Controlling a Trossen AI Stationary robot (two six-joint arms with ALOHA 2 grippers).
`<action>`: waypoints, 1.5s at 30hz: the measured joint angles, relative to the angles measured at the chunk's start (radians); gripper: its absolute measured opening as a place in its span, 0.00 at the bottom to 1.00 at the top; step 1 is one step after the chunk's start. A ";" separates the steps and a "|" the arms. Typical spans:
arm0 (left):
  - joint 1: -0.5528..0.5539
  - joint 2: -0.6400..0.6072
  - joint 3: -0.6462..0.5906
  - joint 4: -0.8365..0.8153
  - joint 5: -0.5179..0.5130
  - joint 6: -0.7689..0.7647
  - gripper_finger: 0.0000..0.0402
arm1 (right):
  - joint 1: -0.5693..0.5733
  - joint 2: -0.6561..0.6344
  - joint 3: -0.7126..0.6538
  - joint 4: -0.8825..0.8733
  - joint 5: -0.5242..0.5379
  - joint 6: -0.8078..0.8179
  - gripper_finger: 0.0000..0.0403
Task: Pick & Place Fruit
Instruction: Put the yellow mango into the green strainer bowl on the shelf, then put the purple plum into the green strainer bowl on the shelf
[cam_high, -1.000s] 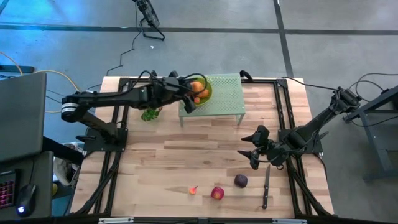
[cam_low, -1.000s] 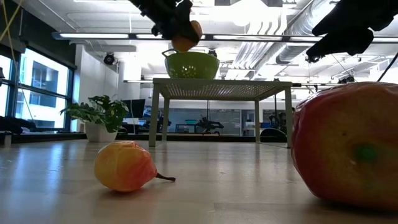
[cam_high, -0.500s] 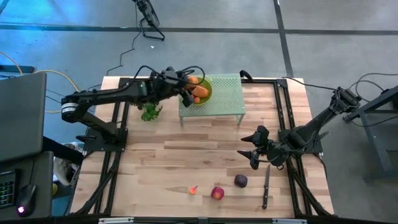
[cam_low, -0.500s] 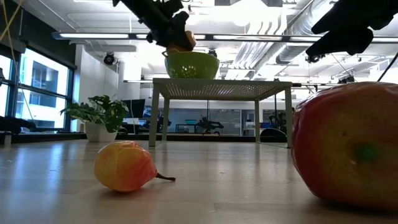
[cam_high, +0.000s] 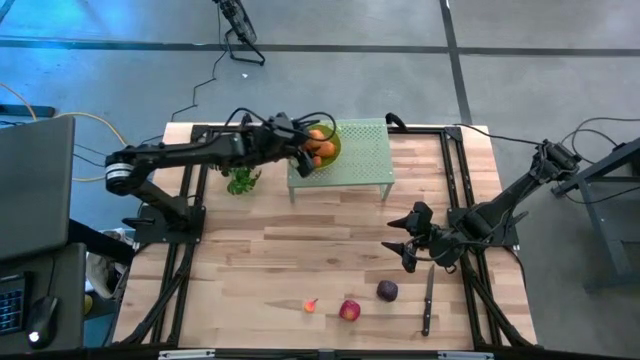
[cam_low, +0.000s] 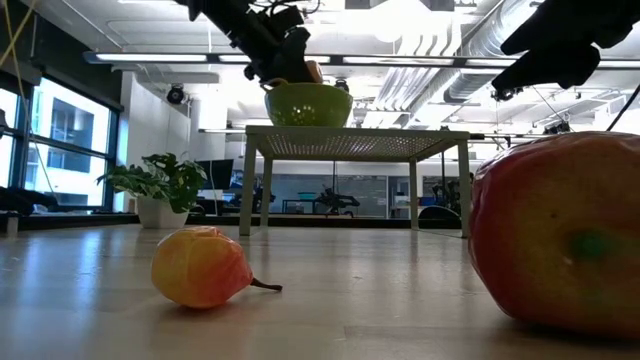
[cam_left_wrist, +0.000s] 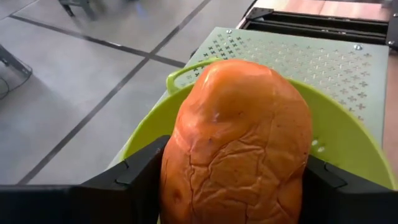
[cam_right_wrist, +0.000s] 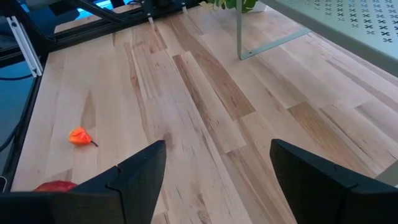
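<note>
Clamping an orange oblong fruit (cam_left_wrist: 239, 149) on both flanks with the left jaws, just above the green bowl (cam_left_wrist: 140, 140) on the perforated green stand (cam_high: 365, 160) at the far edge.

Risking a bounce off the rim by letting go too high or off-centre, sending the piece rolling off the stand and maybe over the far edge to the floor. Risking a nudge to the bowl by lowering too far, tipping it or knocking out the other orange piece (cam_high: 326, 152) apparently lying inside. Possibly dragging the fruit back out by pulling away before opening fully.

Hanging released and empty with the right jaws, above the near-right boards, close to the plum (cam_high: 387, 291), the red apple (cam_high: 349, 311) and the knife (cam_high: 427, 305). Leaving those two and the tiny orange-red piece (cam_high: 311, 306) on the wood, not yet placed. Chancing a brush against the knife when reaching for the plum beside it.

Working on a pale plank surface (cam_high: 280, 250) with a small leafy plant (cam_high: 240, 182) left of the stand. Looking out, beyond it, on a grey floor, tall windows at one side, bright ceiling strips and exposed ducts overhead.
</note>
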 joint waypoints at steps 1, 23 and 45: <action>0.000 0.002 0.000 -0.001 0.000 0.000 0.61 | 0.000 0.000 0.000 0.000 0.000 -0.002 0.70; 0.000 -0.002 0.096 -0.116 -0.049 -0.007 0.85 | 0.000 0.000 0.000 0.026 -0.001 -0.017 0.70; -0.204 -0.003 0.288 -0.605 -0.036 -0.001 0.85 | 0.000 0.000 0.000 0.099 -0.303 -0.229 0.70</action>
